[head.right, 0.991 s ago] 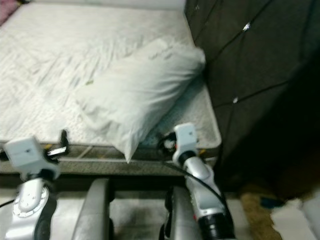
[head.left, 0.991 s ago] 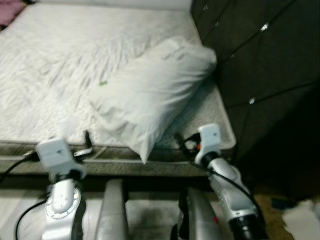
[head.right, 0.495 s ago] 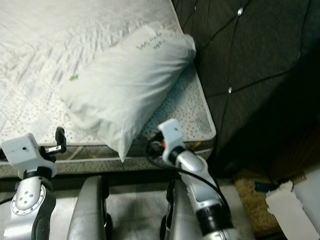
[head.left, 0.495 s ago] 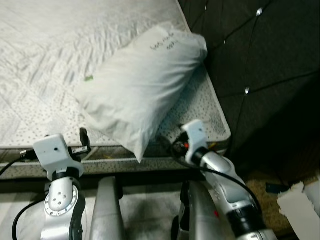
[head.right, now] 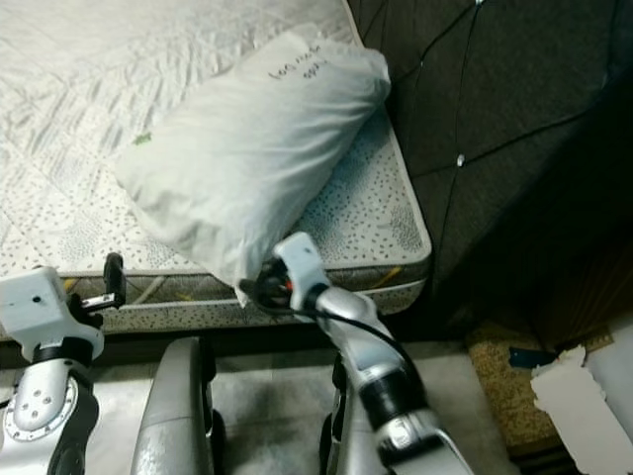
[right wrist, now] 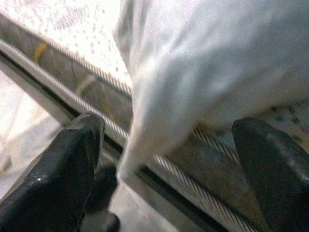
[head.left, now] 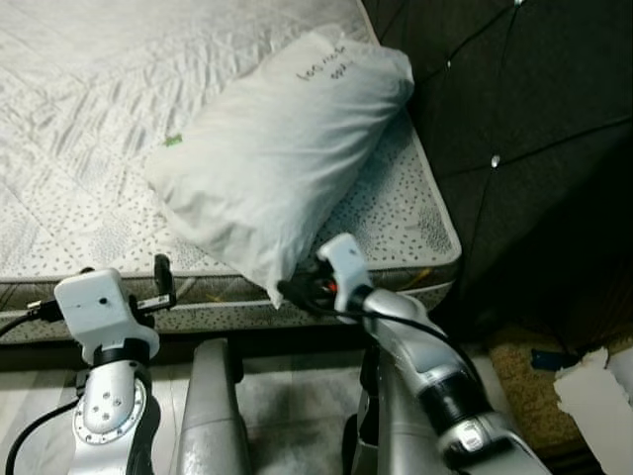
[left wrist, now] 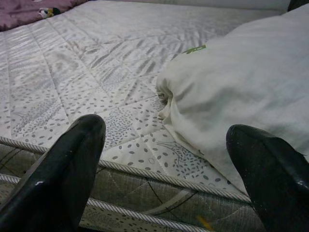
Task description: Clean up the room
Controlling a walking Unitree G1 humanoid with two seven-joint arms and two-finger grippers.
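Right gripper (right wrist: 164,145) wide open around pillow (head.left: 277,148) corner; left gripper (left wrist: 169,150) wide, empty.

Pillow (right wrist: 203,72) blurred, cut off by frame edge.

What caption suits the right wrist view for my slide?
Right gripper, jaws open, straddling the white pillow's overhanging corner at the mattress edge.

The pillow (head.left: 277,148) fills the mattress's (head.left: 89,129) near right part, its corner overhanging the near edge. The bare mattress to its left lies open as far as the far side. On the right the dark tufted headboard (head.left: 524,148) stands close, leaving a narrow strip of mattress beside the pillow.
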